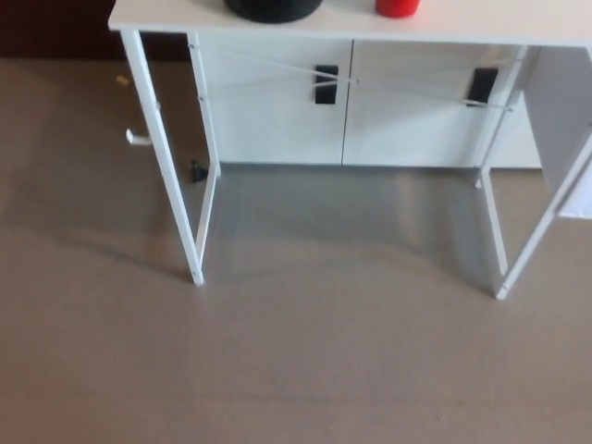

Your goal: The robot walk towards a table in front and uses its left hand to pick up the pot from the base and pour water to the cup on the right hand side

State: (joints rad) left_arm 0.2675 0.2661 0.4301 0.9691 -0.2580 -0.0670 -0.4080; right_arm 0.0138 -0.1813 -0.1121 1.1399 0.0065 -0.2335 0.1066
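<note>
A white table (pixel 166 17) stands ahead, its top edge showing along the upper border of the head view. On it, a black round base or pot bottom (pixel 273 8) is cut off by the frame's top. To its right sits the lower part of a red cup (pixel 398 7), also cut off. The rest of the pot is hidden above the frame. Neither of my hands shows.
White table legs (pixel 174 185) reach the grey-brown floor at left, and another leg (pixel 529 240) stands at right. Behind the table is a white cabinet (pixel 342 102) with two black handles. A small white hook sticks out from the left table leg.
</note>
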